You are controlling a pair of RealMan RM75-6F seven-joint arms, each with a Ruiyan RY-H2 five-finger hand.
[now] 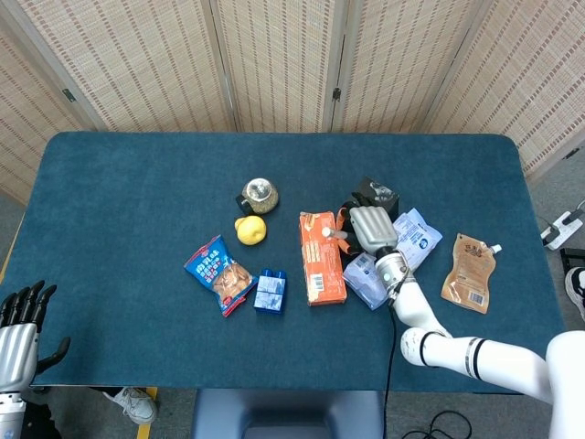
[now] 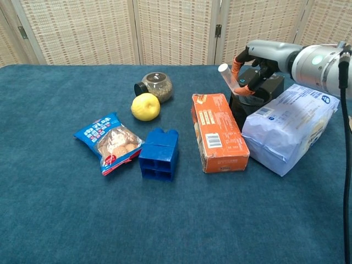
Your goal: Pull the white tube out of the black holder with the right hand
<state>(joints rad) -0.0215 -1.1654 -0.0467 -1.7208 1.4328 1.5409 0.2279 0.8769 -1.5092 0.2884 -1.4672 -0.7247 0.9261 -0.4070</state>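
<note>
While the left hand hung with fingers spread, the right hand pinched the tilted white tube above the black holder.

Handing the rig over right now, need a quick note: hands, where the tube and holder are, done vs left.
Right hand: over the black holder, fingers closing around the white tube; whether the grip is firm I can't tell.
Left hand: idle at the near left table edge, fingers apart, holding nothing.
White tube: seated in the holder, leaning left toward the orange box.
Holder: far right side of the table, between the orange box and the white bag.
Done: right hand brought to the tube.
Left: confirm the grip, then pull the tube up and out along its lean.
</note>
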